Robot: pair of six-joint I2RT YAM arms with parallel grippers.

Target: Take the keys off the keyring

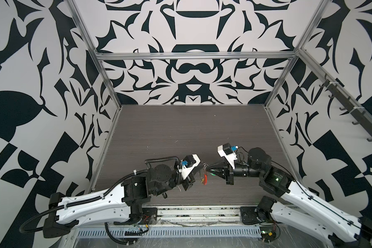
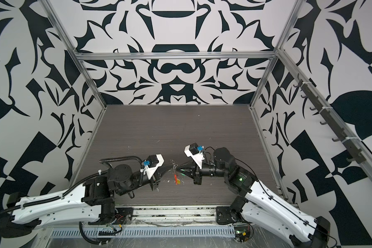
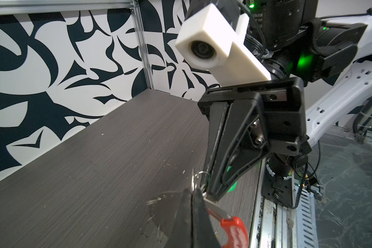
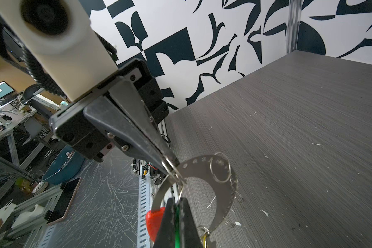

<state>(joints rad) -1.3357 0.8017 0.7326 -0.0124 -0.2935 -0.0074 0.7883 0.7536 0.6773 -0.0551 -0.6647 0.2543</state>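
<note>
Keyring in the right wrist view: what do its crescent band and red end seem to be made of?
The keyring looks like thin sheet metal, satin silvery: flat, evenly grey, with a row of punched holes. Its red end looks like glossy plastic or rubber; the sheen alone cannot settle which. The green tag held in the right claw seems translucent plastic: its edge glows.

White arm shells, black joints, ribbed black conduit; blue plug beside white camera block; black tapered right gripper.
</note>
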